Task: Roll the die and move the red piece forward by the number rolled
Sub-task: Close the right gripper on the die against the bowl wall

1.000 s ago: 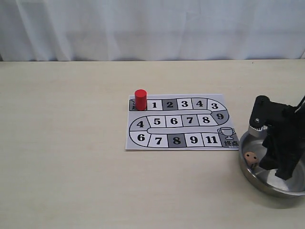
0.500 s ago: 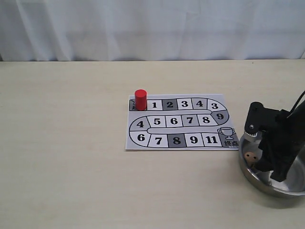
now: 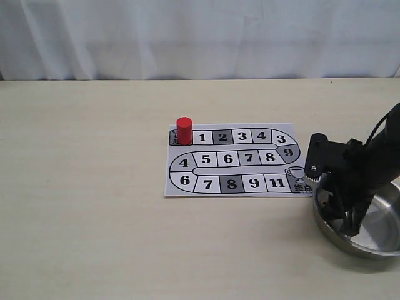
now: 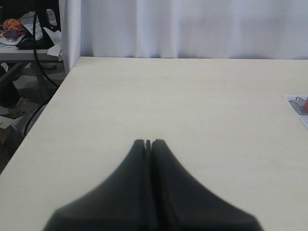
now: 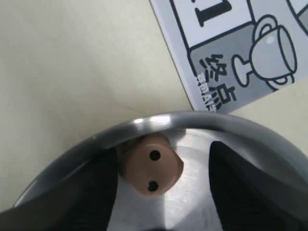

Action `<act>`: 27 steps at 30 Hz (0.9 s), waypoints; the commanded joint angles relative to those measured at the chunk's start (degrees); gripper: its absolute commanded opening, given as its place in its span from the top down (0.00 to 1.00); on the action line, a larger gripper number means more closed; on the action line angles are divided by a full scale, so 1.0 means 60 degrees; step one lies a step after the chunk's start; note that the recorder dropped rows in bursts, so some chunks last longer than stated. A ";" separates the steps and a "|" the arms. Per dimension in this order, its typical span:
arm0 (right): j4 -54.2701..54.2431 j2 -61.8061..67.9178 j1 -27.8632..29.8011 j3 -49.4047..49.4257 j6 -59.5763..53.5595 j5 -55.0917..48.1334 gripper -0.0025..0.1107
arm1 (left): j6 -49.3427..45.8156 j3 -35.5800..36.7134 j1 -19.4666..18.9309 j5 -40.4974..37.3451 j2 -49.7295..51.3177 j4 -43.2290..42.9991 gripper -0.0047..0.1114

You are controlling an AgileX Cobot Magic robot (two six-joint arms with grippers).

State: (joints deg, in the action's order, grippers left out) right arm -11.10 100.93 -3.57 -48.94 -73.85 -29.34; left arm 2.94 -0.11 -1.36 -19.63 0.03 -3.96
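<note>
The die (image 5: pixel 153 169), a tan cube showing a two-pip face, lies inside the steel bowl (image 5: pixel 159 120) against its wall. My right gripper (image 5: pixel 163 192) is down in the bowl, open, with the die between its fingers, close to one finger and apart from the other. In the exterior view the right gripper (image 3: pixel 348 219) hides the die. The red piece (image 3: pixel 184 130) stands upright on the start square at the top left of the board (image 3: pixel 237 159). My left gripper (image 4: pixel 148 142) is shut and empty over bare table, out of the exterior view.
The steel bowl (image 3: pixel 350 247) sits at the table's right, just beside the board's finish corner. The board's corner (image 4: pixel 294 102) shows at the edge of the left wrist view. A white curtain hangs behind the table.
My right gripper has moved left and lower inside the bowl, coming over the die, which now is hidden in the exterior view. The red piece has not moved.
</note>
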 commanded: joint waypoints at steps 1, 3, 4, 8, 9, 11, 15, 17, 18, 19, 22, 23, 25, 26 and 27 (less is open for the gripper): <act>0.0006 0.0349 -0.0015 -0.0059 0.0030 0.0090 0.50 | 0.0053 0.0018 0.0001 0.0117 -0.0006 0.0003 0.96; 0.0006 0.0409 -0.0015 -0.0059 0.0030 0.0090 0.50 | 0.0053 0.0018 0.0001 0.0117 -0.0006 0.0003 0.96; 0.0006 0.0414 -0.0015 -0.0059 0.0030 0.0137 0.50 | 0.0053 0.0018 0.0001 0.0117 -0.0006 0.0003 0.96; 0.0006 0.0414 -0.0015 -0.0059 0.0030 0.0098 0.50 | 0.0053 0.0018 0.0001 0.0117 -0.0006 0.0003 0.96; 0.0006 0.0414 -0.0015 -0.0059 0.0030 0.0098 0.50 | 0.0053 0.0018 0.0001 0.0117 -0.0006 0.0003 0.96; 0.0006 0.0414 -0.0015 -0.0059 0.0030 0.0098 0.50 | 0.0053 0.0018 0.0001 0.0117 -0.0006 0.0003 0.96; 0.0006 0.0414 -0.0015 -0.0059 0.0496 -0.0059 0.52 | 0.0053 0.0018 0.0001 0.0117 -0.0006 0.0003 0.96; 0.0006 0.0414 -0.0015 -0.0059 0.0496 -0.0124 0.66 | 0.0053 0.0018 0.0001 0.0117 -0.0006 0.0003 0.96; 0.0006 0.0414 -0.0015 -0.0059 0.0496 -0.0124 0.71 | 0.0053 0.0018 0.0001 0.0117 -0.0006 0.0003 0.96; 0.0006 0.0414 -0.0015 -0.0059 0.0496 -0.0143 0.81 | 0.0053 0.0018 0.0001 0.0117 -0.0006 0.0020 0.96; 0.0006 0.0414 -0.0015 -0.0059 0.0648 -0.0143 0.94 | 0.0053 0.0018 0.0001 0.0117 -0.0006 0.0020 0.96; 0.0006 0.0414 -0.0015 -0.0059 0.0823 -0.0143 0.94 | 0.0053 0.0018 0.0001 0.0117 -0.0006 0.0020 0.96; 0.0006 0.0414 -0.0015 -0.0059 0.1097 -0.0085 0.94 | 0.0053 0.0018 0.0001 0.0117 -0.0006 0.0020 0.96; 0.0006 0.0414 -0.0015 -0.0059 0.1320 -0.0085 0.94 | 0.0053 0.0018 0.0001 0.0117 -0.0006 0.0020 0.96; 0.0006 0.0355 -0.0015 -0.0059 0.1597 -0.0085 0.94 | 0.0053 0.0018 0.0001 0.0117 -0.0006 0.0020 0.96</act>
State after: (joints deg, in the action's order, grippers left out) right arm -11.10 103.35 -3.57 -48.94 -67.06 -29.43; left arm 2.94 -0.11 -1.36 -19.63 0.03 -3.96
